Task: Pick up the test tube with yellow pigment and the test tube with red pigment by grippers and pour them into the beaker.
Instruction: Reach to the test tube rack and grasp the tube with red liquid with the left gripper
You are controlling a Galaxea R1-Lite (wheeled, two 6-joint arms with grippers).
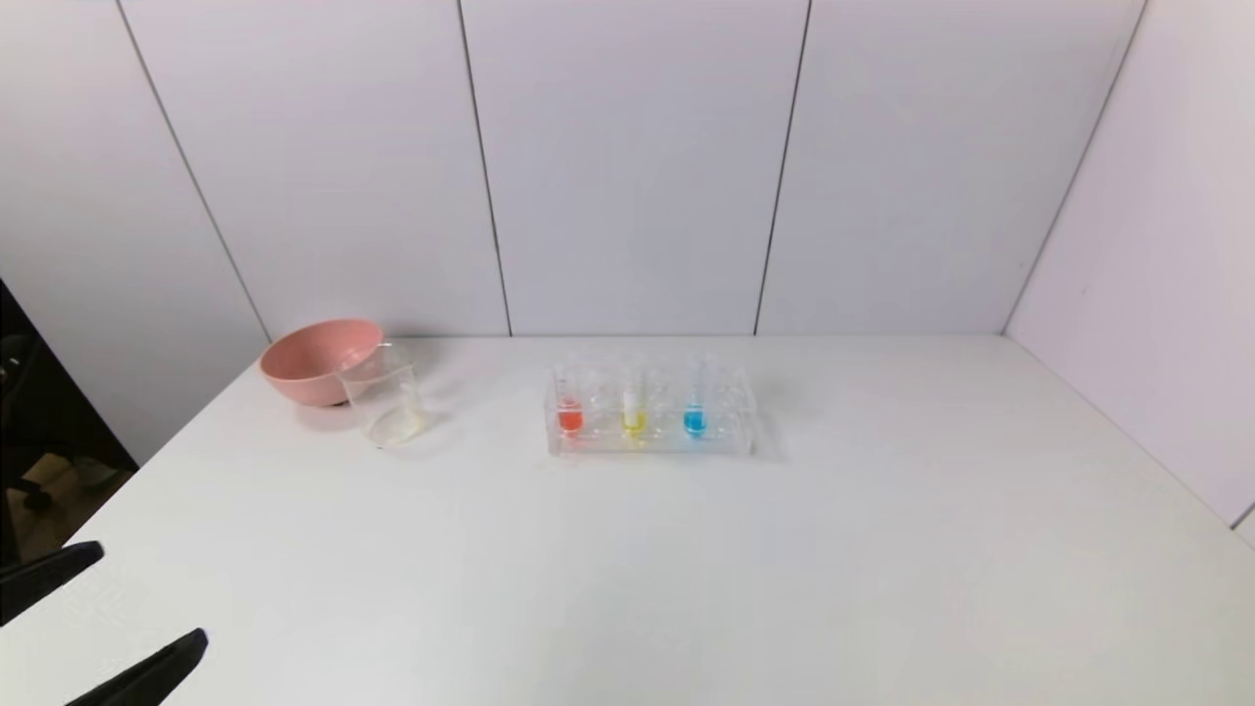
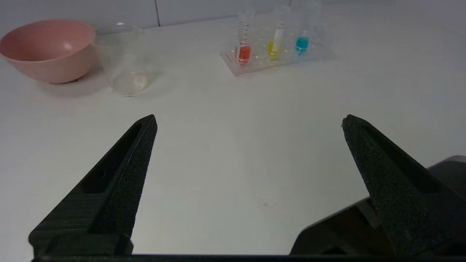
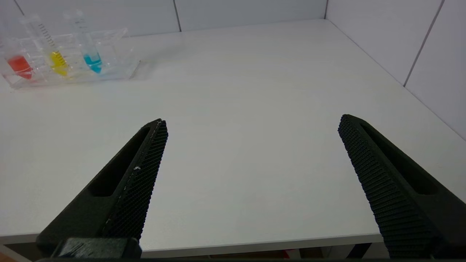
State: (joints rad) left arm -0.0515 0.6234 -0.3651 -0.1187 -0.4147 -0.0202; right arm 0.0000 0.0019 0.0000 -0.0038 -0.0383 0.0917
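The test tube with red pigment [image 1: 570,407] and the test tube with yellow pigment [image 1: 633,407] stand upright in a clear rack [image 1: 652,446] at mid-table. Both also show in the left wrist view, red [image 2: 243,47] and yellow [image 2: 275,45], and in the right wrist view, red [image 3: 20,65] and yellow [image 3: 54,58]. The clear beaker [image 1: 384,397] stands left of the rack. My left gripper [image 1: 147,593] is open and empty at the near left table corner, also in its wrist view [image 2: 249,120]. My right gripper [image 3: 253,120] is open and empty over the near table edge, outside the head view.
A tube with blue liquid [image 1: 695,407] stands in the rack, right of the yellow one. A pink bowl [image 1: 314,358] touches the beaker's far left side. White wall panels close the table at the back and right. The white table [image 1: 686,569] lies between grippers and rack.
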